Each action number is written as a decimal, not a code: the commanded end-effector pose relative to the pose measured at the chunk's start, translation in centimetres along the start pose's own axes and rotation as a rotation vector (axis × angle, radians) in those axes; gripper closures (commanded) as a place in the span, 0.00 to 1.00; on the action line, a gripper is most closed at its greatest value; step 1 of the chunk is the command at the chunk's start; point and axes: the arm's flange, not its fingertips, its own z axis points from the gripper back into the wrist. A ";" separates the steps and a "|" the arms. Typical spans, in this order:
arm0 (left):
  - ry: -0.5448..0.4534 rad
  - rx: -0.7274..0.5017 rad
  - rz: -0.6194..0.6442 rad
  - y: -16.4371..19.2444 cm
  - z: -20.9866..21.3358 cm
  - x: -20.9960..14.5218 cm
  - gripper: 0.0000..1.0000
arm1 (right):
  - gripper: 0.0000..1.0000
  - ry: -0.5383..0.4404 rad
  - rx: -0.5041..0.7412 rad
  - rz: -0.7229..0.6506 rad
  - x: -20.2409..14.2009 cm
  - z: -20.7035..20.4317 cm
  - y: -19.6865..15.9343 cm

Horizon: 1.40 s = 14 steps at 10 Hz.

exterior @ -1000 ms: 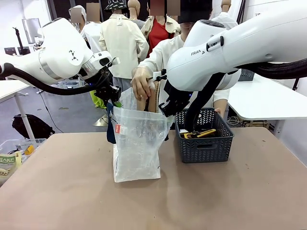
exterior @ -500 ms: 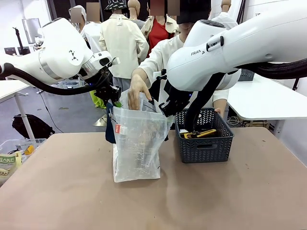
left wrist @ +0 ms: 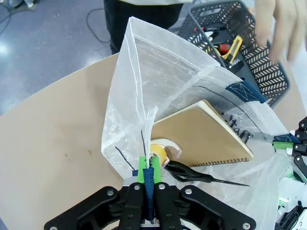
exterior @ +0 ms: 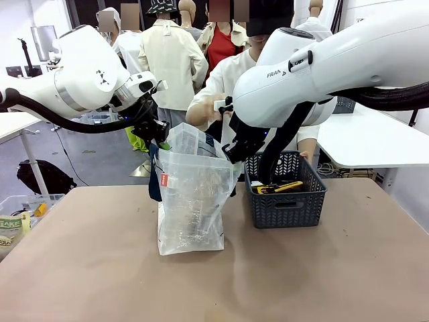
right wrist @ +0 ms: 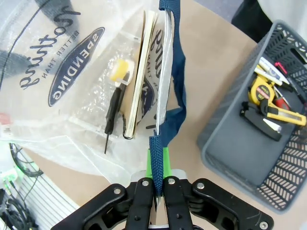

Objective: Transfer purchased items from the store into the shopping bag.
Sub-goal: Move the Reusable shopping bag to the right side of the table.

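The left gripper [exterior: 155,129] is clamped on the left strap of the shopping bag [exterior: 191,201], the right gripper [exterior: 231,151] on its right strap. Bare table [exterior: 80,268] lies left of the bag; the store [exterior: 285,204] stands just right. Wrist views show a notebook [left wrist: 201,136] and scissors [left wrist: 204,177] inside the bag, purchased items [right wrist: 263,92] in the store.

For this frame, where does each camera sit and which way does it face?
Front view: fixed between the arms, facing across the table at the person; left gripper and right gripper hold the shopping bag open.
Left wrist view: on the left wrist, looking down into the bag; own fingers shut on a navy strap.
Right wrist view: on the right wrist, looking down at bag and basket; own fingers shut on the other strap.
Shared: both wrist views show the notebook and scissors inside the bag.
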 end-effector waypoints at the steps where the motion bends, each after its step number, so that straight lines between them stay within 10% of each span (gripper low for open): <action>1: -0.003 0.002 -0.003 0.1 0.2 0.0 1.00 | 1.00 -0.001 0.002 -0.003 0.0 0.1 0.0; 14: -0.003 0.002 -0.003 0.1 0.2 0.0 1.00 | 1.00 -0.001 0.002 -0.003 0.0 0.1 0.0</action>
